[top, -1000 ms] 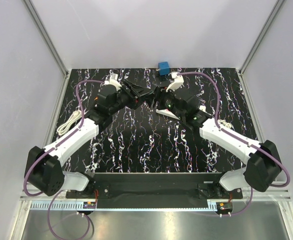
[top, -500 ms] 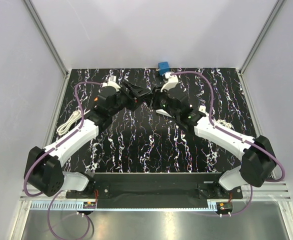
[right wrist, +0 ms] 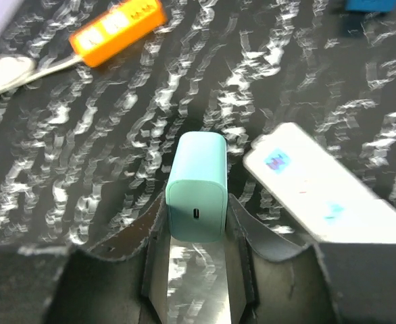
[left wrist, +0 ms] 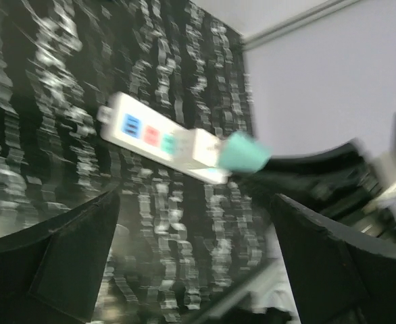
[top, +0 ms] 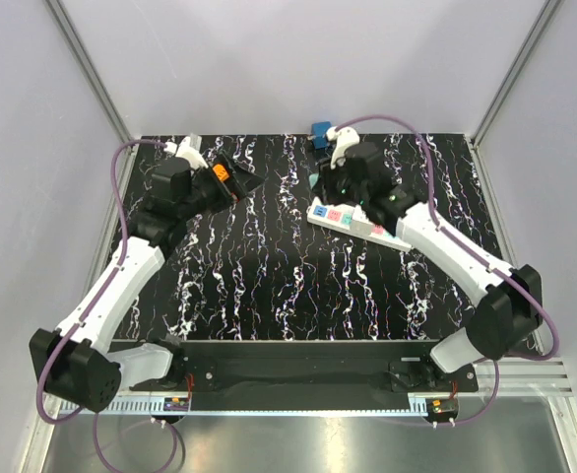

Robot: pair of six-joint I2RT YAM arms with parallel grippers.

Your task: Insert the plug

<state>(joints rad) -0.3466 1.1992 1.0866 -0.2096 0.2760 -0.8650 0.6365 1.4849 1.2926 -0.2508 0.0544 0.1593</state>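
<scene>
The teal plug (right wrist: 196, 196) sits between the pads of my right gripper (right wrist: 196, 209), which is shut on it, with the port end facing the camera. In the top view the right gripper (top: 330, 183) hovers at the left end of the white power strip (top: 353, 221), which lies flat on the mat. The strip (right wrist: 326, 196) is just right of the plug, and I cannot tell whether they touch. My left gripper (top: 235, 181) is open and empty, well left of the strip. The blurred left wrist view shows the left gripper (left wrist: 196, 199) wide apart, the strip (left wrist: 161, 138) and the plug (left wrist: 245, 152).
A blue box (top: 321, 131) stands at the back edge of the black marbled mat (top: 269, 266), just behind the right gripper. An orange piece (top: 222, 174) shows at the left gripper. Grey walls close in the back and both sides.
The left gripper opened, let go of the plug and swung away to the left. The right gripper shut on the plug and shifted right. The power strip is now uncovered.
</scene>
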